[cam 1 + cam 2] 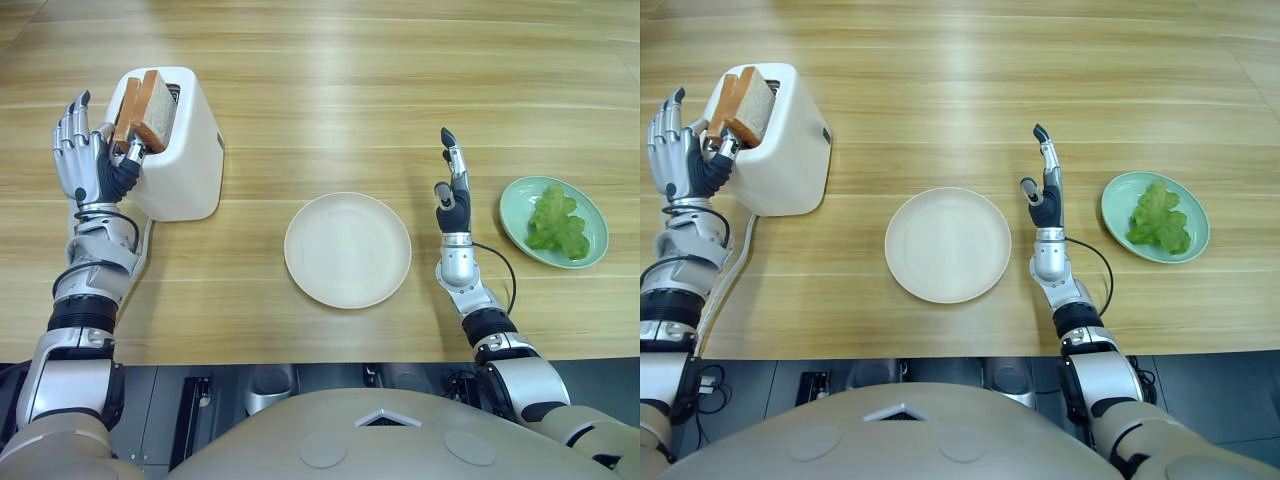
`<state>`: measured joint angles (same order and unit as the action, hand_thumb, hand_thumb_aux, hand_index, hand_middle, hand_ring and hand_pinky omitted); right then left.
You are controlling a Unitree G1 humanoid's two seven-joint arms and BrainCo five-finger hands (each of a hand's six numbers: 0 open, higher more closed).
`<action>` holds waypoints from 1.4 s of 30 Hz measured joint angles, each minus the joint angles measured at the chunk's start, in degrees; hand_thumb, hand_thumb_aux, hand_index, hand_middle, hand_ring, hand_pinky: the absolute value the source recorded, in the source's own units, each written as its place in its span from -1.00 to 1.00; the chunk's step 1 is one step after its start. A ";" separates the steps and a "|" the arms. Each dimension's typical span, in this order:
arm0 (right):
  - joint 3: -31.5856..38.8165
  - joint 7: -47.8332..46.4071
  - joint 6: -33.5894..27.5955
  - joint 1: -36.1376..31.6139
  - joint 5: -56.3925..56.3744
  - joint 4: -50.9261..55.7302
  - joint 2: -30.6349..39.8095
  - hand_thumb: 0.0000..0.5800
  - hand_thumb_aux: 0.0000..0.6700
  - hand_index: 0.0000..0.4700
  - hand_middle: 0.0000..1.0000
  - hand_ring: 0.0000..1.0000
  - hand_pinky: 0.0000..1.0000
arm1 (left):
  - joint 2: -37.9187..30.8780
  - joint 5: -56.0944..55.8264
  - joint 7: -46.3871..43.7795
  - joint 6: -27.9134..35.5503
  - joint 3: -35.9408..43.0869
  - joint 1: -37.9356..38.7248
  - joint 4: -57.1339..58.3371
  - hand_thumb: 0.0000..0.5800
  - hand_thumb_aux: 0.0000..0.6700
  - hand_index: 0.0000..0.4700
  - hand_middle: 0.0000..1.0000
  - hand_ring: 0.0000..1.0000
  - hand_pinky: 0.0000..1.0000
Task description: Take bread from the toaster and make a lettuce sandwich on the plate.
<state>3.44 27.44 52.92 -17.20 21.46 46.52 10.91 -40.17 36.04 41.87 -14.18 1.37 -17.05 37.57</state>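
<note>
Your left hand (85, 160) is standing open right beside the toaster (190, 160), holding nothing. Its thumb seems to be brushing the two bread slices (150, 110) poking up from the slots, though I can't be sure. Your right hand (452, 195) is hovering open and empty over the desk (350, 80), between the plate (347, 250) and the lettuce (555, 222) on its green dish (515, 205), probably placed there for the greens.

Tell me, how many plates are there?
2. A cream plate sits in the middle, with nothing on it. A green plate lies to its right, holding lettuce. None seems hidden.
</note>
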 measured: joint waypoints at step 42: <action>-0.69 1.44 0.25 -2.00 -0.60 2.77 -0.97 -1.00 -1.00 -1.00 -1.00 -1.00 -1.00 | 8.02 -17.47 4.40 -22.09 -15.96 -3.72 -15.82 1.00 1.00 0.96 1.00 1.00 1.00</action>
<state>2.76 28.89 53.17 -19.20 20.86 49.29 9.94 -32.15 18.57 46.27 -36.27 -14.59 -20.77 21.75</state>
